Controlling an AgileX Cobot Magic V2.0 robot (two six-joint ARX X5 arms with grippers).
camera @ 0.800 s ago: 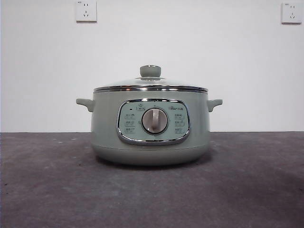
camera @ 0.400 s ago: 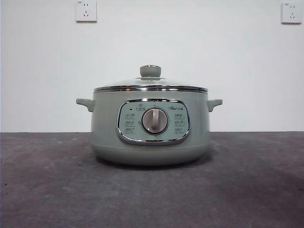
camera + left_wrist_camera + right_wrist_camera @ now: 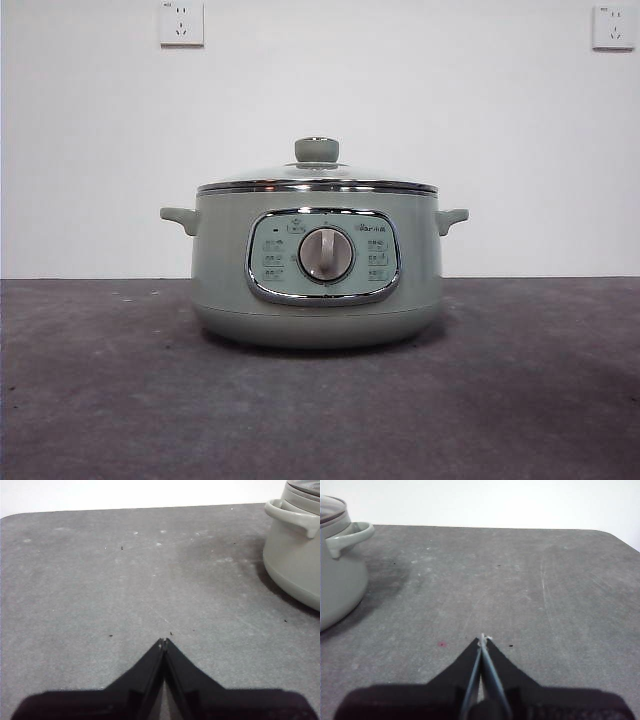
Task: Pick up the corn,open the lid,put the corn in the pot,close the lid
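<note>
Over bare table, left hand (image 3: 164, 642) closed, right hand (image 3: 482, 639) closed.

- I see the pot (image 3: 316, 270), round and sage-green, standing upright on the grey table, its chrome-framed panel with silver dial and buttons facing me, a small handle on each side.
- The lid (image 3: 316, 178), shallow domed glass with a chrome rim and a sage-green knob, sits closed and level on the pot.
- I can't find the corn in any view.
</note>
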